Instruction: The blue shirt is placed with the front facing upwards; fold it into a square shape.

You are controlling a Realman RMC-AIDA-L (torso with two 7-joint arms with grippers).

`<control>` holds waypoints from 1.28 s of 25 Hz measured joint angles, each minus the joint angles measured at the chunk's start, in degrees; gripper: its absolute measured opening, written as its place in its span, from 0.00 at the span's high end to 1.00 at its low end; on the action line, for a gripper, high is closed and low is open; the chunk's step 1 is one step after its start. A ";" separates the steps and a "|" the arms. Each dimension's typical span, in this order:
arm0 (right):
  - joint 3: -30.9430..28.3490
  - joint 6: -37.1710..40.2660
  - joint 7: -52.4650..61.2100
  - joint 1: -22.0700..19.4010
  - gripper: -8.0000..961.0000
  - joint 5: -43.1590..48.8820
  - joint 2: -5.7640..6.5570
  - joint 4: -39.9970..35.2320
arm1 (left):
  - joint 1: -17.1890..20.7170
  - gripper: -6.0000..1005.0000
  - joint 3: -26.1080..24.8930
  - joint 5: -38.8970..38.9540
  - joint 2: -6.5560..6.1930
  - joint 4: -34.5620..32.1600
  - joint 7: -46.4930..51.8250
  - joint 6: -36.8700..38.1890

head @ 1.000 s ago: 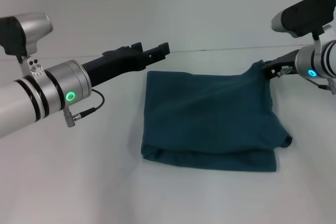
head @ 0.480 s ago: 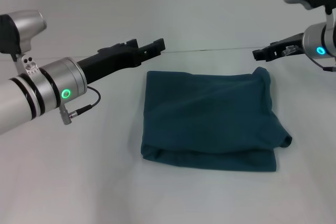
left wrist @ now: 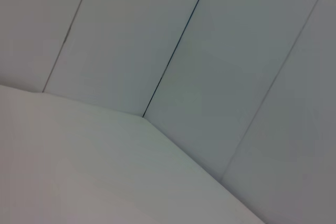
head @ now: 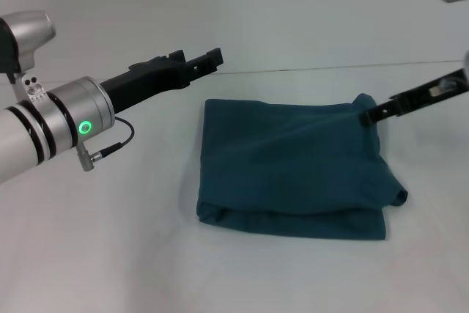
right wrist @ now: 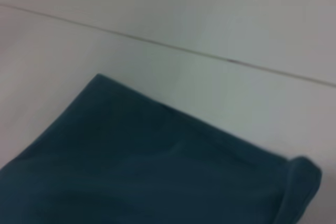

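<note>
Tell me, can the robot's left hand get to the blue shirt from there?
Probably yes. The left hand is raised beyond the blue shirt's far left corner, and nothing lies between them on the table.

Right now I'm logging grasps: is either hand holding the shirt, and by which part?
The left hand holds nothing. The right hand is at the blue shirt's far right corner; it holds nothing either.

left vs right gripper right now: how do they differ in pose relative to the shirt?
1. The left gripper hangs above the table, clear of the blue shirt, beyond its far left corner; the right gripper sits at the shirt's far right corner.
2. Much of the left arm shows in the head view; the right arm is mostly out of frame.
Shared: both are open.
</note>
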State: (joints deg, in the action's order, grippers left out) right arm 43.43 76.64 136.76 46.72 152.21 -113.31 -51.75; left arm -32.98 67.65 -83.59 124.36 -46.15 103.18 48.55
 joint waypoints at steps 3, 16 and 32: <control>-2.40 6.55 -0.17 -1.28 0.06 -0.51 0.54 -3.42 | 0.20 0.14 -0.07 0.00 0.00 0.01 0.00 0.04; -2.90 19.15 -8.20 -8.96 0.08 -4.71 0.12 -7.89 | 0.41 0.14 -0.13 0.00 0.00 0.28 0.06 0.05; -0.59 15.54 -10.89 -8.82 0.27 -3.04 -1.66 -5.54 | 0.73 0.14 -0.33 0.00 0.00 0.36 0.50 0.11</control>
State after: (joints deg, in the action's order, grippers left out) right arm 42.84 92.18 125.88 37.90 149.17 -114.97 -57.30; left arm -32.25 67.32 -83.59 124.37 -45.79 103.68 48.67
